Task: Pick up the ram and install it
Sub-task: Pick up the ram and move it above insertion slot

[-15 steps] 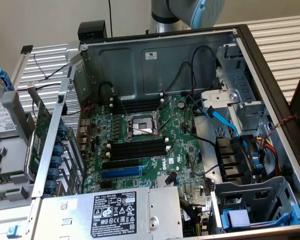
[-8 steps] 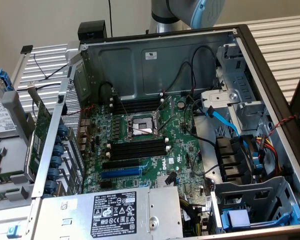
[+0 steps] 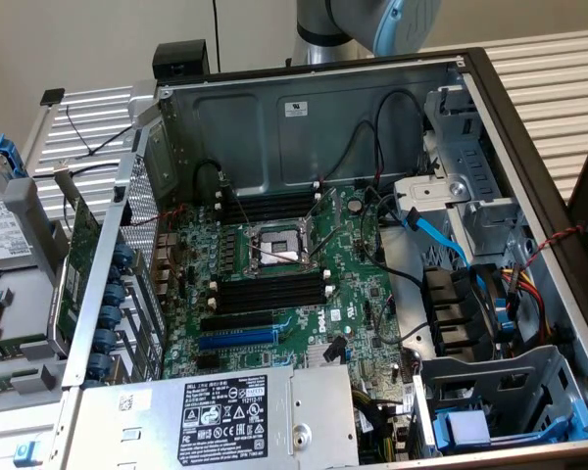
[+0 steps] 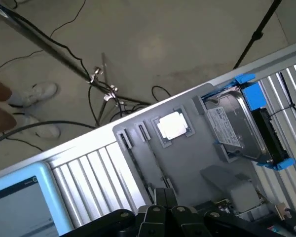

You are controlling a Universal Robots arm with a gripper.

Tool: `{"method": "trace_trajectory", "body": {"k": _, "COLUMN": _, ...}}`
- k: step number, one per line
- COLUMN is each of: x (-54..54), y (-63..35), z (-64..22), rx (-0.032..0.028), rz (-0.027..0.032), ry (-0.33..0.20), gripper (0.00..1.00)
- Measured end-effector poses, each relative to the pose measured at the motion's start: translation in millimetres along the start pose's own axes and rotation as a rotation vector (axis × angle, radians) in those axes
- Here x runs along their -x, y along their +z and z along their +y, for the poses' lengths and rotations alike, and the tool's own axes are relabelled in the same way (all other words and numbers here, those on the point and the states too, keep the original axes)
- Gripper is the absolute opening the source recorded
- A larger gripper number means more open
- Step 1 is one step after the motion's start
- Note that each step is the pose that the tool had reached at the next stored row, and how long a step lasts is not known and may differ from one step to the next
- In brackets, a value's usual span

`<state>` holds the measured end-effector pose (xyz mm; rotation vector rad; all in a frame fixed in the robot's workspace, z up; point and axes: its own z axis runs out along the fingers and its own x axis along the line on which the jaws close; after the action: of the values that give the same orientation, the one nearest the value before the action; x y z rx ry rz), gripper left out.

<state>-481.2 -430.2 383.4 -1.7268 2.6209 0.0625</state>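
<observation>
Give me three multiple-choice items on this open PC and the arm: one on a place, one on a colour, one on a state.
1. The CPU socket sits:
A) between two banks of memory slots
B) under the power supply
C) beside the fan

2. The slot clips are:
A) red
B) blue
C) white

3. The gripper is:
A) wide open
B) shut
C) clamped on the hard drive

Key:
1 A, black slots lie on two opposite sides of the socket.
2 C, white tabs stand at the slot ends.
3 B, its fingers press together in the wrist view.
</observation>
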Motion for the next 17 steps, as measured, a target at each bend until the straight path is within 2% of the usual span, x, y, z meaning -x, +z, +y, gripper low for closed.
{"method": "trace_trajectory", "body": {"k": 4, "x": -0.1, "y": 0.4, "z": 0.0, "rx": -0.0035, "rz": 0.0011, "ry": -0.073, "gripper": 0.11}}
{"method": "trace_trajectory", "body": {"k": 17, "x": -0.1, "y": 3.4, "z": -0.1, "rx": -0.0088, "rz": 0.0075, "ry": -0.305, "gripper": 0.11}}
